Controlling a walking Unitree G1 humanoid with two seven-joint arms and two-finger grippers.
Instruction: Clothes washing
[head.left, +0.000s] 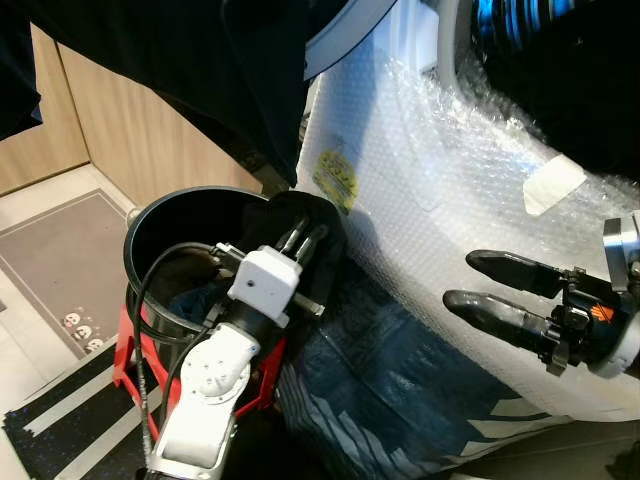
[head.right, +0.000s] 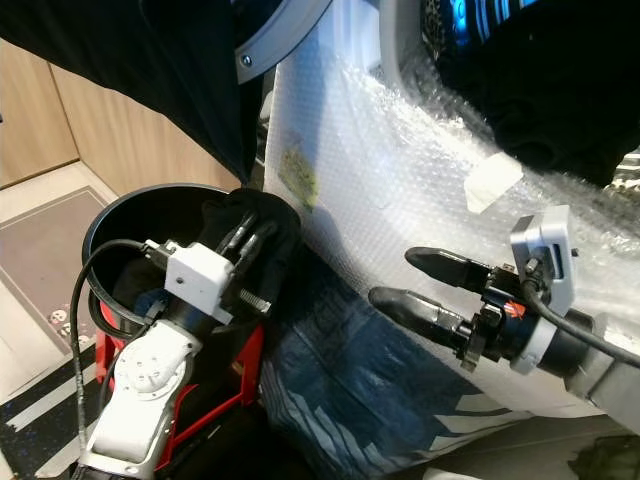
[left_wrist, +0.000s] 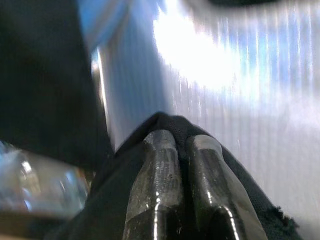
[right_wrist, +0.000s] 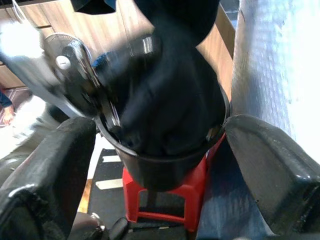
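Snagging is the main risk: the dark garment (head.left: 310, 215), pinched between the closed fingers of the left gripper (head.left: 305, 240) at centre frame, drapes over the rim of the black bucket (head.left: 150, 225), so a quick lift could tip the bucket off its red stool (head.left: 125, 350). The garment's long axis is judged to run from the bucket up toward the washing machine (head.left: 450, 190) at upper right. The right gripper (head.left: 490, 285), at lower right, is held with jaws apart, empty, before the bubble-wrapped machine front.
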